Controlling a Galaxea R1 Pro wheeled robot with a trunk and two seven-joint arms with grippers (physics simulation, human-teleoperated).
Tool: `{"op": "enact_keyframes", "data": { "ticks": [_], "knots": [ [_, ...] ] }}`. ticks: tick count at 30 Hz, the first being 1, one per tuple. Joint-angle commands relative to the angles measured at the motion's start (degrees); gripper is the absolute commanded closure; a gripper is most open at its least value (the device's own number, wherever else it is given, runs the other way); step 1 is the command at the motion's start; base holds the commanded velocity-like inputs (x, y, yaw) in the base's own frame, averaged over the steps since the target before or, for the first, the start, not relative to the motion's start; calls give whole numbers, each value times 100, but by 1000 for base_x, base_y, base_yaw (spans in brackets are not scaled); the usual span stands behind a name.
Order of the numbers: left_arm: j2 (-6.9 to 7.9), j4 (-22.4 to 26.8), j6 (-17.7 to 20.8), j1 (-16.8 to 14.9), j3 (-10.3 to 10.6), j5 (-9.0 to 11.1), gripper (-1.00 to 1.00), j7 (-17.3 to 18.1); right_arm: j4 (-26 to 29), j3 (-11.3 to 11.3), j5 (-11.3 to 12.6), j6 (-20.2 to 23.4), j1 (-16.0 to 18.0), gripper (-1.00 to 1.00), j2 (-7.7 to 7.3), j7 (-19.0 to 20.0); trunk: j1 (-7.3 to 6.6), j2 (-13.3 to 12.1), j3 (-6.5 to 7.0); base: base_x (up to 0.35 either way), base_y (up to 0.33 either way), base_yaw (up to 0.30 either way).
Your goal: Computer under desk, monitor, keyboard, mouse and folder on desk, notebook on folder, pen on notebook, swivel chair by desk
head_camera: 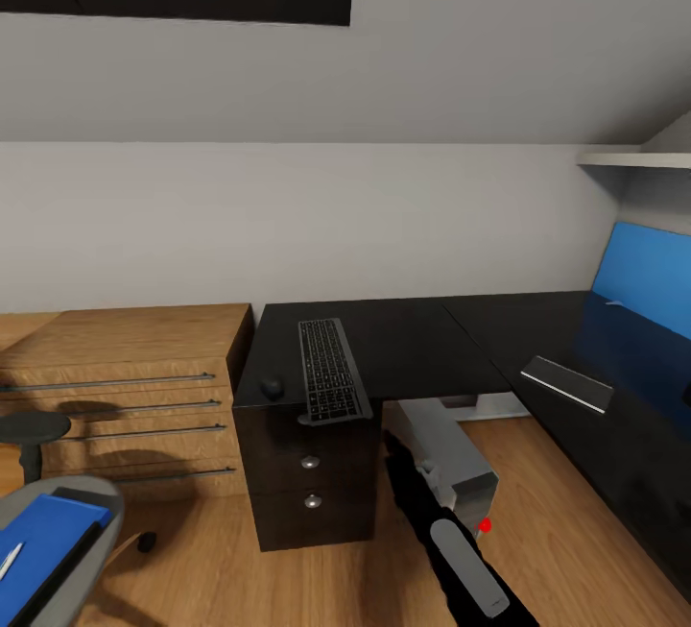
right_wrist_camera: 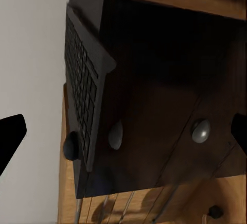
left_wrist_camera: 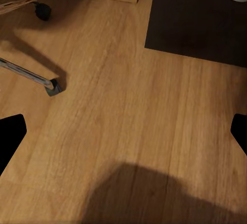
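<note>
Keyboard (head_camera: 332, 369) lies on the black counter (head_camera: 422, 334), centre of the head frame, its near end jutting past the front edge. Mouse (head_camera: 272, 387) sits just left of it, close beside — we judge both placed. Computer (head_camera: 451, 459) stands on the floor under the counter, red button facing us; that part looks done.

Folder (head_camera: 43, 550) rests on the swivel chair (head_camera: 101, 502) at lower left, pen (head_camera: 10, 560) lying on it. We judge folder, notebook, pen and chair as left to do.

Right arm (head_camera: 451, 541) reaches up from lower centre. Left gripper (left_wrist_camera: 123, 131) and right gripper (right_wrist_camera: 123, 136) both gape wide, holding nothing.
</note>
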State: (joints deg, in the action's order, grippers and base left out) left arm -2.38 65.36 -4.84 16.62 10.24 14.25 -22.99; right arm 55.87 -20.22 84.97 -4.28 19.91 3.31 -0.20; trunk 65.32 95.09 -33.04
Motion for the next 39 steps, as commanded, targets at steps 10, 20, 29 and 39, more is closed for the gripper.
{"op": "enact_keyframes", "data": {
  "ticks": [10,20,29,39],
  "knots": [
    [1,-93,6,0,13,77,-100,-30,-991,120,19,-64,698,-100,-559,-541,-198,-358,157,0,0,0],
    [-7,-507,38,-10,13,82,-100,-37,-695,108,-820,-380,875,-100,-602,-1529,-417,-759,337,0,0,0],
    [-7,-606,54,-17,13,86,-100,-47,678,93,-2314,-699,856,-100,-603,-4200,-615,-1120,498,0,0,0],
    [0,-616,53,-20,13,94,-100,-48,2193,97,-2569,-722,539,-100,-611,-6093,-835,-1521,678,0,0,0]
  ]
}}
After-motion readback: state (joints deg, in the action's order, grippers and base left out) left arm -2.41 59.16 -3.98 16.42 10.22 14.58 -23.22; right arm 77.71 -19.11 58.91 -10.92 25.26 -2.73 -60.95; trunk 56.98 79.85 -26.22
